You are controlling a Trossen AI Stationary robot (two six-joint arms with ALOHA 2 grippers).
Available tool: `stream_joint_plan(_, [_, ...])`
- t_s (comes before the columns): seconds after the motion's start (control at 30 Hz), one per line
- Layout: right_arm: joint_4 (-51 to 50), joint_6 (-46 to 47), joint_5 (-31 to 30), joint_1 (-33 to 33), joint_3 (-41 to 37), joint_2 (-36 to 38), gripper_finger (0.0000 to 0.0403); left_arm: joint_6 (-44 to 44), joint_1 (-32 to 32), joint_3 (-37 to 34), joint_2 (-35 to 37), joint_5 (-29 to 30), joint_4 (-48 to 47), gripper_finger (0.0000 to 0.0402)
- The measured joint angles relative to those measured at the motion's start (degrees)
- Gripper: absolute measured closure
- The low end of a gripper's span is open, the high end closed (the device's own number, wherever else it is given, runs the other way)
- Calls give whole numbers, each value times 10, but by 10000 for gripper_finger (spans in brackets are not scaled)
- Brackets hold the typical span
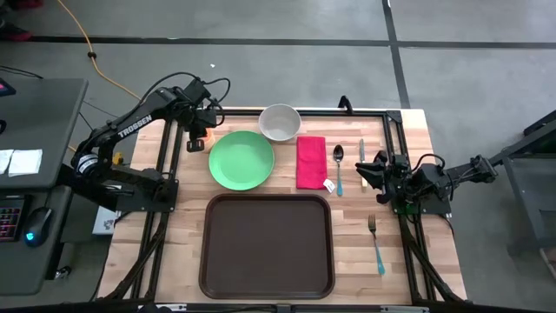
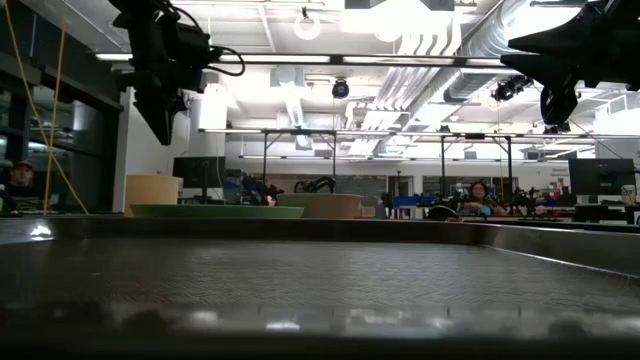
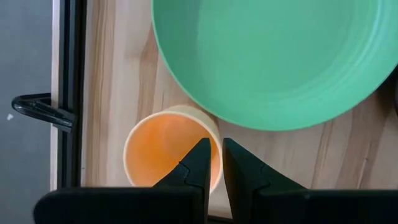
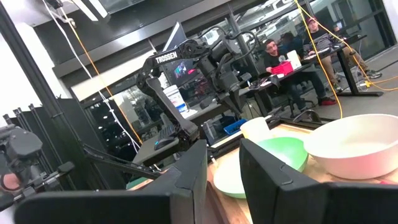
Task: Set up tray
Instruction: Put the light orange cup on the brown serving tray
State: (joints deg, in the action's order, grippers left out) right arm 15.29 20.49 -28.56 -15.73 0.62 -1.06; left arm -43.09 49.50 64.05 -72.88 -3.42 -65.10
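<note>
Tray (image 1: 267, 246): 1 | plate (image 1: 241, 160): 1 | bowl (image 1: 280, 123): 1 | left hand (image 3: 213, 154) narrowly parted, above cup (image 3: 163, 149) | right hand (image 4: 222, 163) slightly parted, empty

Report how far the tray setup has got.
Done: nothing; the tray is bare.
In hand: the left gripper hangs over the orange cup beside the green plate, fingers nearly together, gripping nothing. The right gripper waits by the knife, holding nothing.
Left: cup, plate, bowl, pink napkin, spoon and fork all lie off the tray.
</note>
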Motion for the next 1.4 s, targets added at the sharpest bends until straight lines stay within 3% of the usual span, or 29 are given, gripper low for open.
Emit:
stream_joint_plan(0.5, [0, 0, 0, 0, 0, 0, 329, 44, 0, 0, 0, 40, -43, 328])
stream_joint_plan(0.67, [0, 0, 0, 0, 0, 0, 329, 44, 0, -3, 0, 40, -38, 328])
stream_joint_plan(0.93, [0, 6, 0, 0, 0, 0, 329, 58, 0, -74, 0, 38, -20, 328])
stream_joint_plan(1.4, [0, 5, -9, 0, 0, 0, 329, 30, 0, -75, 10, 30, 11, 327])
